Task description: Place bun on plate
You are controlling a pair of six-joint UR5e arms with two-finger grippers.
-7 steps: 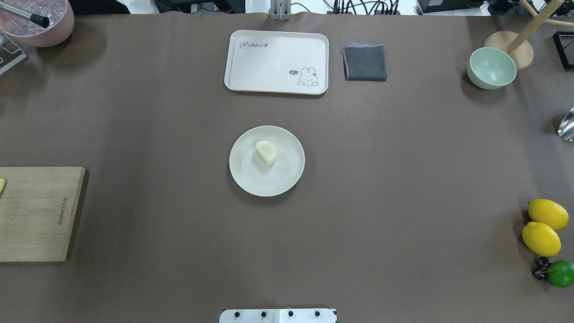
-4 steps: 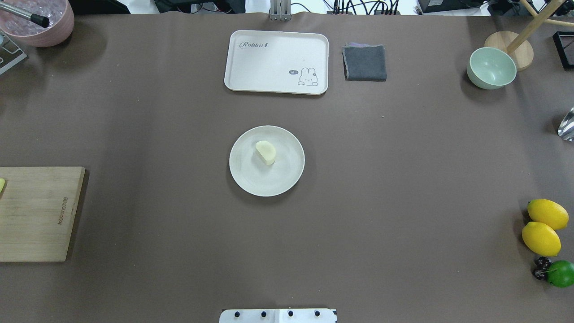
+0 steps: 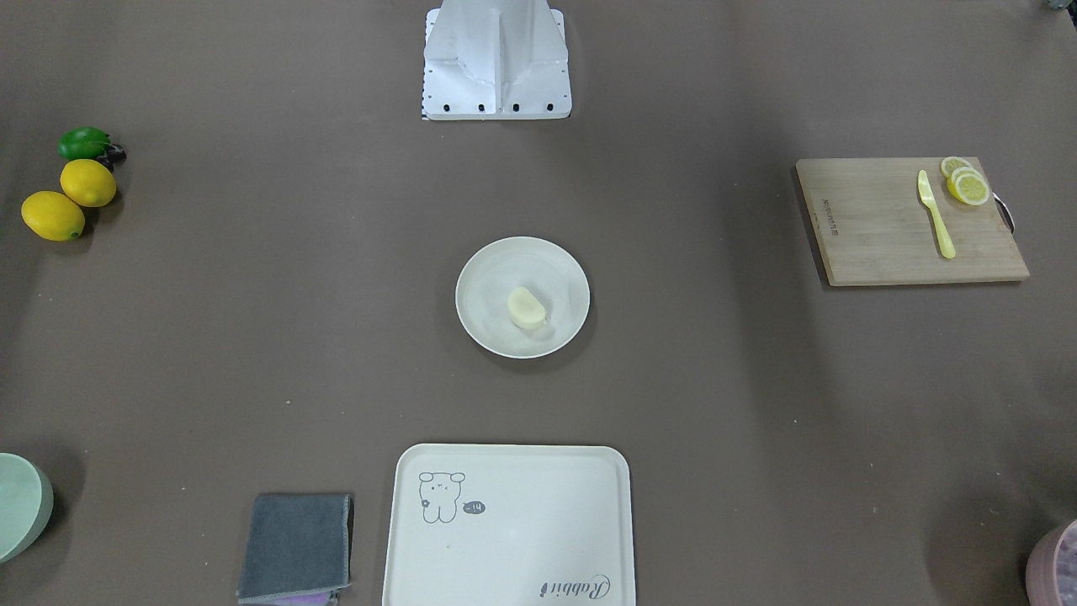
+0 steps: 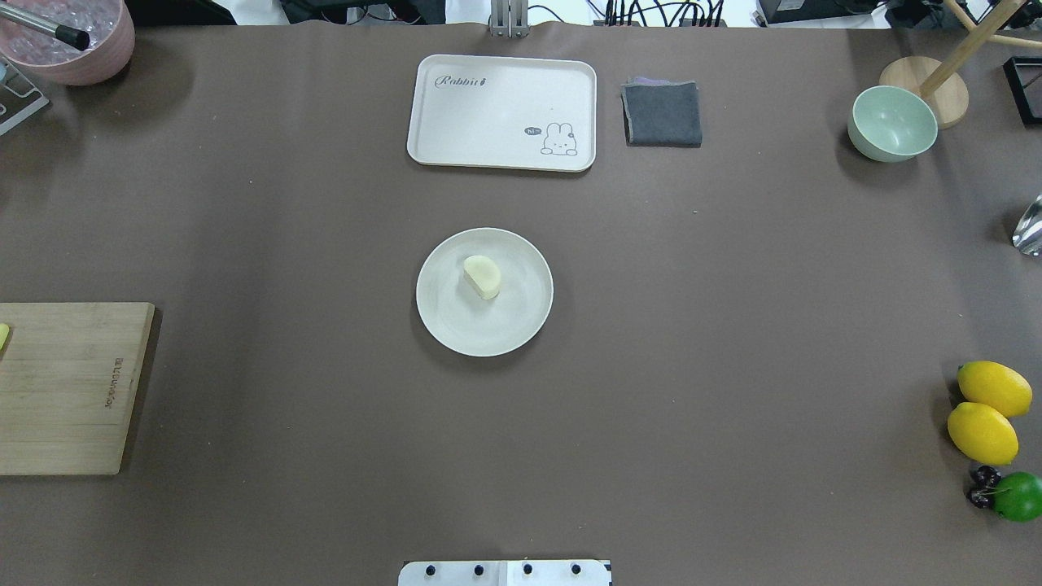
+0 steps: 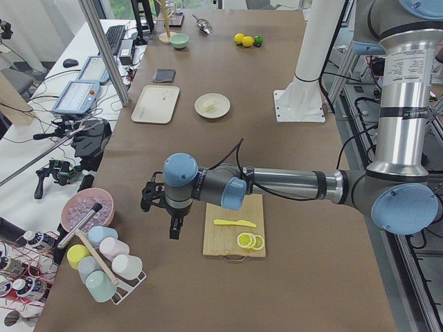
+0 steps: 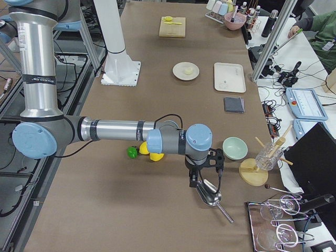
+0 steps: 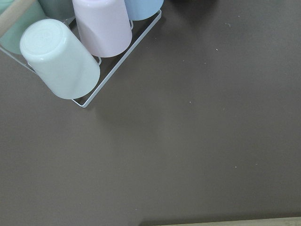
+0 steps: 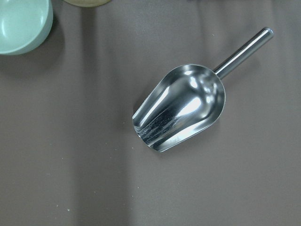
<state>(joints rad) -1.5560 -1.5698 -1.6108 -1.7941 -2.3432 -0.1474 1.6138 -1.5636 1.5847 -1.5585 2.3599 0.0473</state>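
The small pale bun (image 4: 482, 277) lies on the round off-white plate (image 4: 456, 335) at the middle of the table, a little toward the far side of the plate's centre; it also shows in the front view as the bun (image 3: 527, 307) on the plate (image 3: 486, 332). No gripper is near it. My left gripper (image 5: 173, 229) hangs over the table's left end beside the cutting board, far from the plate. My right gripper (image 6: 205, 178) hovers at the right end above a metal scoop (image 8: 181, 112). I cannot tell whether either gripper is open or shut.
A cream tray (image 4: 502, 112) and a grey cloth (image 4: 663, 114) lie beyond the plate. A green bowl (image 4: 891, 124), lemons (image 4: 982, 432) and a lime (image 4: 1018, 496) sit at the right. The wooden board (image 3: 909, 220) holds lemon slices and a knife. A cup rack (image 7: 70, 52) stands at the left end.
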